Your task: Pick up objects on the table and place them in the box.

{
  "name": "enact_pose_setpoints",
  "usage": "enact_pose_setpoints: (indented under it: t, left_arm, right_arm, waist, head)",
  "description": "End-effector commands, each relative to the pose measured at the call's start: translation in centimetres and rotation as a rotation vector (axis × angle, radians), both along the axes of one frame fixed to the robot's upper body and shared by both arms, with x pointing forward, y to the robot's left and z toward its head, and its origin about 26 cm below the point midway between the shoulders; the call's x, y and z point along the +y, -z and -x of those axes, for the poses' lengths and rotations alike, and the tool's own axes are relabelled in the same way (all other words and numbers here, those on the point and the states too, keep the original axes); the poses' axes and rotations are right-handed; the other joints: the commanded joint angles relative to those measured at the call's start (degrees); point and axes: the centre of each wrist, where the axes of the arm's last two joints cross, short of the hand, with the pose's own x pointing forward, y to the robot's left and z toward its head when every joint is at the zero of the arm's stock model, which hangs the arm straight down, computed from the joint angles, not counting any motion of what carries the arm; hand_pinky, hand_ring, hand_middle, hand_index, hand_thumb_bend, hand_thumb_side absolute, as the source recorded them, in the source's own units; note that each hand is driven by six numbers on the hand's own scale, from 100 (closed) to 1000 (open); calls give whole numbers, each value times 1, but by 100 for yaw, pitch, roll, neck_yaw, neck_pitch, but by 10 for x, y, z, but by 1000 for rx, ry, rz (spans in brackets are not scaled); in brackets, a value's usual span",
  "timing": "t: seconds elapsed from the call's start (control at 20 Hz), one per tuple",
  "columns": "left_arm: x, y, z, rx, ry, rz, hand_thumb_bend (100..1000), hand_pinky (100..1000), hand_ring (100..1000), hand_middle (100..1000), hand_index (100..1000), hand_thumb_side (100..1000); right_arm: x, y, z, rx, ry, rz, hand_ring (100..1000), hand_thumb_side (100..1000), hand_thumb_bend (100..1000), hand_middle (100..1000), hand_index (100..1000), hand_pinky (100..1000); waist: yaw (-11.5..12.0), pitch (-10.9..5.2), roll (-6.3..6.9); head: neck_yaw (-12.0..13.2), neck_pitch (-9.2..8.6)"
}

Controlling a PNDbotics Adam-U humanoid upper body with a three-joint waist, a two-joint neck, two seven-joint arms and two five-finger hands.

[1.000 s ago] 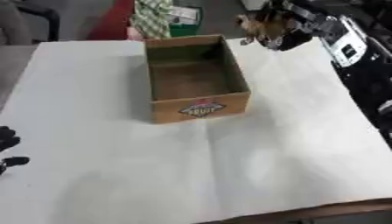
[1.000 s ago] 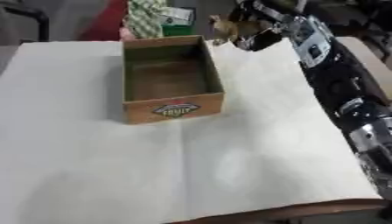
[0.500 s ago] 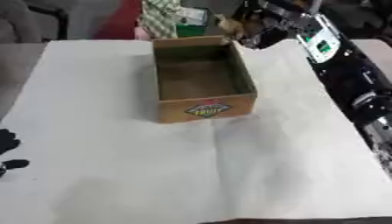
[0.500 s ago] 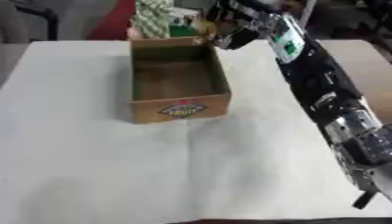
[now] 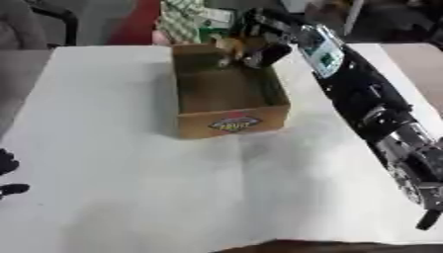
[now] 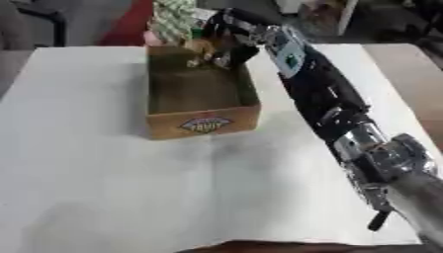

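An open cardboard box (image 5: 232, 121) with a diamond-shaped label on its front wall stands on the white table (image 5: 130, 163). My right hand (image 5: 259, 44) hangs over the box's far end, fingers curled round a small tan and brown object (image 5: 232, 47). The object is blurred, and I cannot make out what it is. My right arm (image 5: 363, 99) stretches from the lower right across the table to the box. Only the dark fingertips of my left hand (image 5: 7, 173) show at the left edge, low down.
A green and white patterned item (image 5: 183, 20) and a red thing (image 5: 138, 22) lie beyond the table's far edge behind the box. A dark chair (image 5: 34, 20) stands at the far left. The wooden table edge shows at the bottom.
My right hand has carried the tan object leftward, from beside the box's far right corner to above the box's far end. The camera has also shifted.
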Motion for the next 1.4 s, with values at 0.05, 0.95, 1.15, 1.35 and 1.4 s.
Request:
enact_pose_setpoints:
  t: [0.05, 0.95, 1.15, 1.35, 1.4]
  left_arm:
    - [-2, -9, 0, -28, 19, 4, 100, 576, 773, 671, 721, 801]
    - [-6, -11, 0, -32, 39, 11, 100, 577, 775, 671, 721, 801]
    - [-6, -12, 0, -33, 40, 10, 100, 577, 776, 671, 721, 802]
    - [-6, -12, 0, -34, 39, 9, 100, 577, 776, 671, 721, 802]
    - [-6, -12, 0, -34, 38, 9, 100, 578, 776, 671, 721, 802]
  right_arm:
    - [2, -10, -3, -31, 17, 16, 386, 125, 100, 354, 521, 256]
    - [20, 40, -6, 34, 41, 99, 554, 170, 102, 538, 694, 458]
    - [20, 51, -5, 105, 13, 175, 696, 234, 166, 676, 808, 590]
    - [17, 57, -4, 177, -14, 237, 818, 381, 242, 788, 887, 732]
    - [16, 56, -3, 189, -19, 243, 842, 413, 261, 809, 901, 764]
  waist:
    - [25, -79, 31]
    - [106, -36, 93]
    - [99, -32, 89]
    - [86, -31, 87]
    - [81, -31, 86]
  head:
    - [-63, -54]
    - [-169, -94]
    - [-159, -103]
    - [-141, -113]
    - [-137, -114]
